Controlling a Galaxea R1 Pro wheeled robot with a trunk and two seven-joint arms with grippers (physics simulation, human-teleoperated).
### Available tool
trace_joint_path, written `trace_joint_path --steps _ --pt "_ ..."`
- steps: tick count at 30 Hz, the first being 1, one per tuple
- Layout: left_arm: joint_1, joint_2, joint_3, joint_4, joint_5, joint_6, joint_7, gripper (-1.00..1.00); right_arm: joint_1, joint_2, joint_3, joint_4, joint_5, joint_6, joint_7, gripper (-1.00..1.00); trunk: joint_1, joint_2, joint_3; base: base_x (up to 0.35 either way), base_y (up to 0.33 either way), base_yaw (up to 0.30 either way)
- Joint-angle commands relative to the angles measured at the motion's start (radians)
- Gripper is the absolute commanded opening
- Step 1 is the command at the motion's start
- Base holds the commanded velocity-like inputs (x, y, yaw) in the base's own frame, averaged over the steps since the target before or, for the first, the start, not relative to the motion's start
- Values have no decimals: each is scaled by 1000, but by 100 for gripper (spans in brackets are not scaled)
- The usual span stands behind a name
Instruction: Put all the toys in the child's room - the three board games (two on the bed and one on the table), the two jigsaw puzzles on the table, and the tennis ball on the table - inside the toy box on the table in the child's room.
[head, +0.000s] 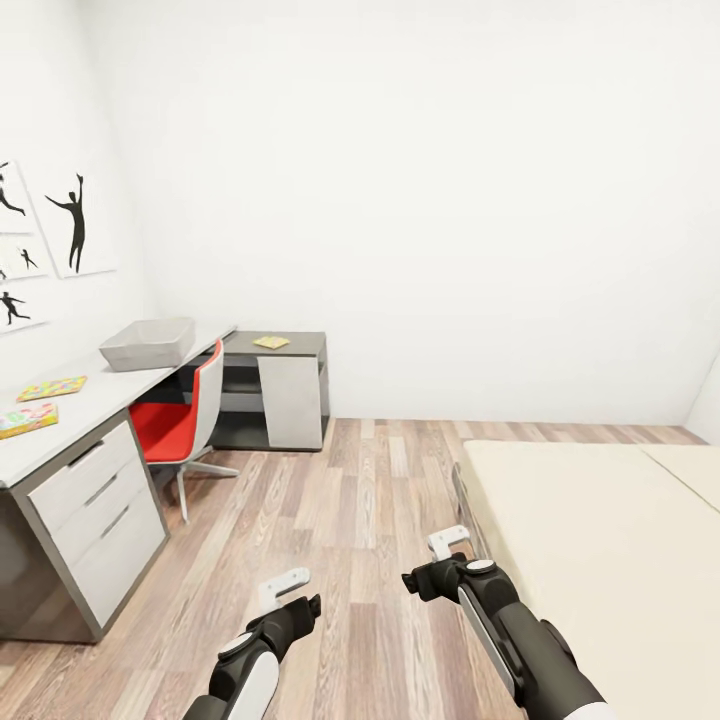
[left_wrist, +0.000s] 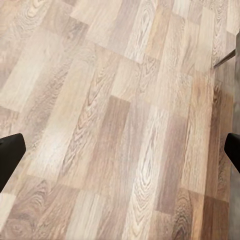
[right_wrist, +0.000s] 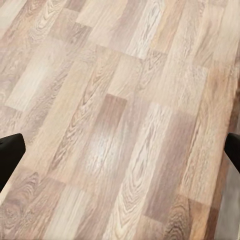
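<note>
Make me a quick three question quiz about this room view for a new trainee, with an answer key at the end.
1. True or false: the toy box sits on the bed.
2. Which colour is the chair at the table? A red, B blue, C black.
3. Fill in: both the left claw and right claw hang over the wood ____.

Key: 1 false, it is on the table. 2 A. 3 floor.
</note>
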Motion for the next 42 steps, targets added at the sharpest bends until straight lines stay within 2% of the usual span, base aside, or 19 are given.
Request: trace_joint_path --steps 1,28,42 --pt "-1 0 -2 -1 10 2 9 100 0 0 0 -1 0 5 3 100 0 -1 -1 0 -6 110" --pt "0 0 -9 0 4 2 7 100 0 0 0 -2 1 5 2 100 0 -1 -1 2 -1 24" --pt "-1 2 -13 18 2 0 3 100 0 0 0 -2 1 5 3 100 0 -1 -1 108 0 1"
